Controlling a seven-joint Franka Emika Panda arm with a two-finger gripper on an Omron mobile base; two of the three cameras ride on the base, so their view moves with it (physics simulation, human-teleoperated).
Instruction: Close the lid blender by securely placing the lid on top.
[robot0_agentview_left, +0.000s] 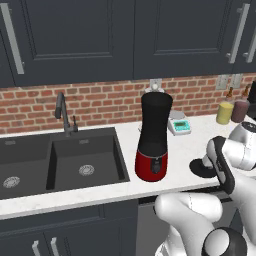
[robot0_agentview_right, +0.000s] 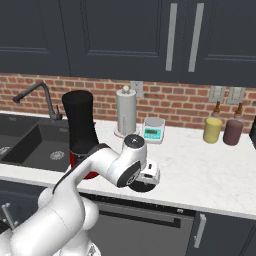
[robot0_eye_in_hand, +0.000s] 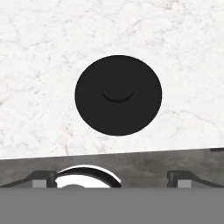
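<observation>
One flat black lid (robot0_eye_in_hand: 118, 95) lies on the white marble worktop (robot0_eye_in_hand: 43, 65) near its front edge, well to the right of the blender (robot0_agentview_left: 154, 140), whose jar stands uncovered. It looks light, stiff and probably slick, so the small central knob seems the surest place to pinch. Directly above it hangs the tool (robot0_eye_in_hand: 111, 179), its two fingertips (robot0_eye_in_hand: 41, 179) spread wide and holding nothing. A white scale (robot0_agentview_right: 153, 129) sits farther back.
</observation>
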